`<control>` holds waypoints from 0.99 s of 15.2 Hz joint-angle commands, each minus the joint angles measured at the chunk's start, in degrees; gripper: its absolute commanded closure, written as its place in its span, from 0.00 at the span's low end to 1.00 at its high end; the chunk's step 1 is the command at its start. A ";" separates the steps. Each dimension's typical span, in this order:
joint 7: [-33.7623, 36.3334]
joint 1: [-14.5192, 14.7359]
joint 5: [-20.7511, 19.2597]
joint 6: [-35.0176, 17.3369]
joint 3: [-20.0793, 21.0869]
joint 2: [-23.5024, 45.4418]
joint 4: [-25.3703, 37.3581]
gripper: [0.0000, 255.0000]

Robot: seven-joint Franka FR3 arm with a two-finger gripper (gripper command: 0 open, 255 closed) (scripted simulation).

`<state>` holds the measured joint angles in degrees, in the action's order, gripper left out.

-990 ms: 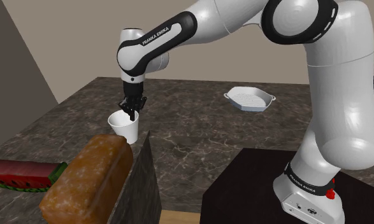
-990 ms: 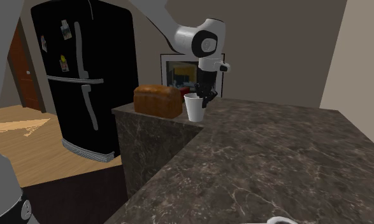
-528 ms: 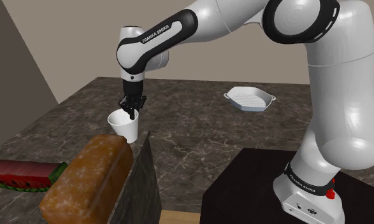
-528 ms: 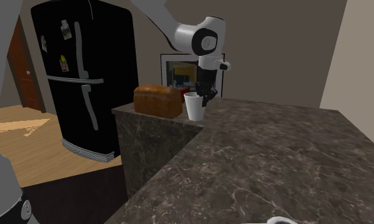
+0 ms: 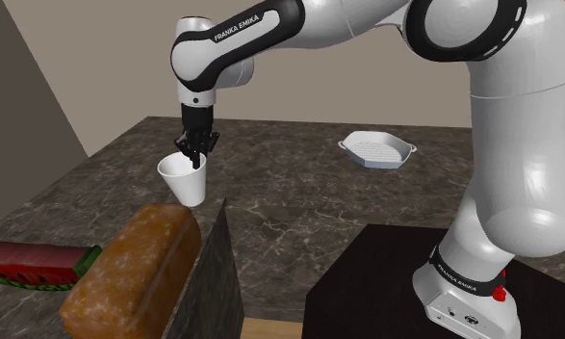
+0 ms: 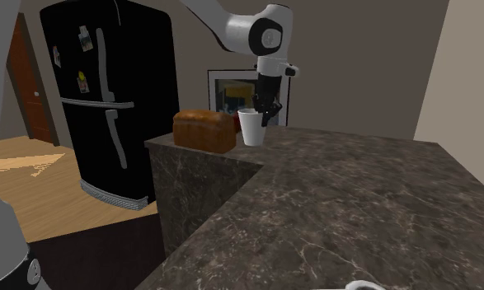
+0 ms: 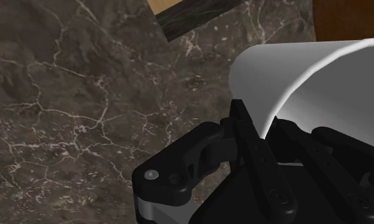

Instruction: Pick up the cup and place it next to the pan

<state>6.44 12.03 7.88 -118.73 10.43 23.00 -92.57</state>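
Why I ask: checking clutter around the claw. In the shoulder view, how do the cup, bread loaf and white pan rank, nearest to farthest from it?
1. The cup: clasped at its rim by the claw.
2. The bread loaf: at the view's lower left, nearer the camera than the cup.
3. The white pan: far across the counter, toward the view's right.

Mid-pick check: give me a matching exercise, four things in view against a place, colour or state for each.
1 cup
2 pan
3 bread loaf
4 watermelon slice

a at the shoulder view's lower left edge
b clasped at its rim by the gripper
c brown all over
d on the counter near the far wall

Pairs: 1-b, 2-d, 3-c, 4-a
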 commanded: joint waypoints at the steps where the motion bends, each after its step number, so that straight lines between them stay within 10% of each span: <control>1: 0.10 -0.08 0.00 1.25 -0.01 -0.45 0.79 1.00; 15: 1.61 -0.11 -0.26 11.07 0.06 -2.27 8.93 1.00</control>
<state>7.93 11.93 7.67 -108.63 10.50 20.68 -84.67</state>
